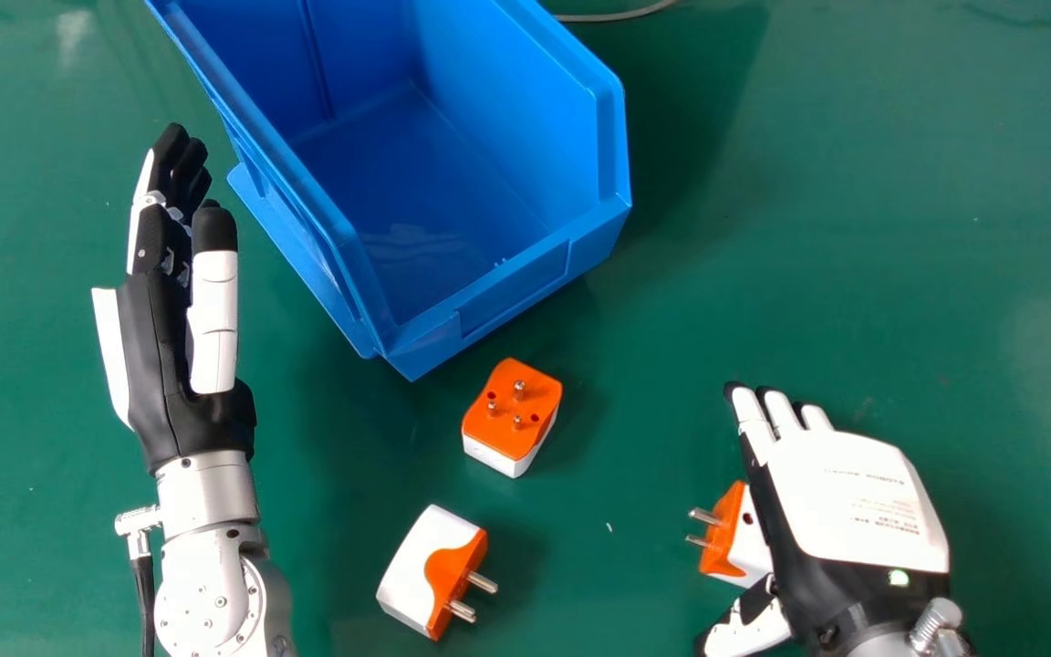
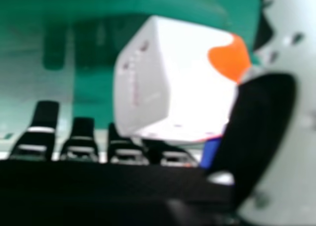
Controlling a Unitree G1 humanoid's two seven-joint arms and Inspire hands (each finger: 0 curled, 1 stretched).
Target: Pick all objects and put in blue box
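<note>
One adapter (orange-faced) lies beside the right hand.

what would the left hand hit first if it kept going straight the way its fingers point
Probably the near side of the blue box, though the left hand might pass over the rim; its height is unclear.

The box beside the left hand looks glossy plastic; the adapter by the right hand, smooth plastic with shiny metal pins.
</note>
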